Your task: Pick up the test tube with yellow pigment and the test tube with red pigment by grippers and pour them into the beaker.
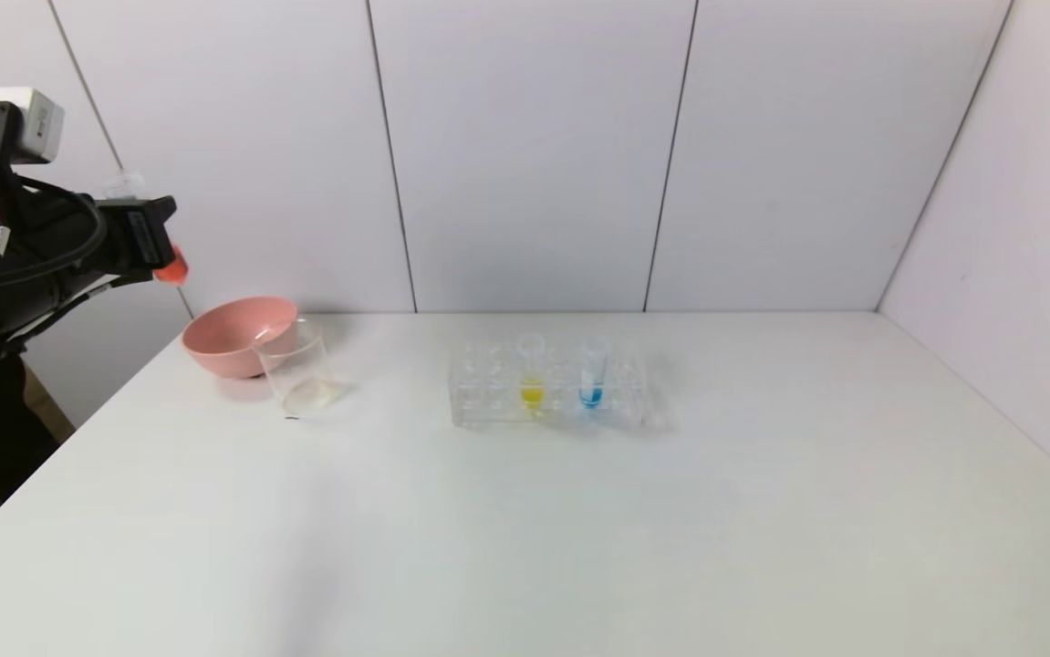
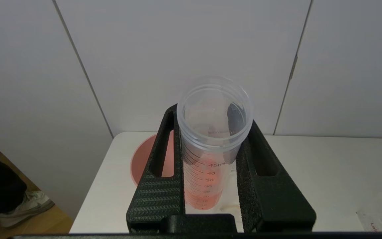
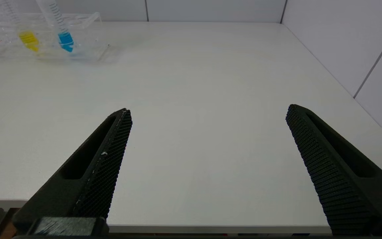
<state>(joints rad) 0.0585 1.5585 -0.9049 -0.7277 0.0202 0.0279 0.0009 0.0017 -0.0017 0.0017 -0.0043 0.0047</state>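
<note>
My left gripper (image 1: 146, 239) is raised high at the far left, above and left of the pink bowl. It is shut on the test tube with red pigment (image 1: 169, 266), held upright with red-orange liquid in its bottom. In the left wrist view both fingers press the tube (image 2: 207, 172) at the gripper (image 2: 210, 118). The beaker (image 1: 298, 370) stands clear and upright on the table, beside the bowl. The test tube with yellow pigment (image 1: 532, 376) stands in the clear rack (image 1: 488, 392); it also shows in the right wrist view (image 3: 28, 37). My right gripper (image 3: 208, 109) is open and empty over the table's near edge.
The pink bowl (image 1: 233, 333) sits at the table's back left corner, touching the beaker; it shows below the left gripper (image 2: 141, 159). A blue-liquid tube (image 1: 592, 376) stands in the rack right of the yellow one. White walls close the back and right sides.
</note>
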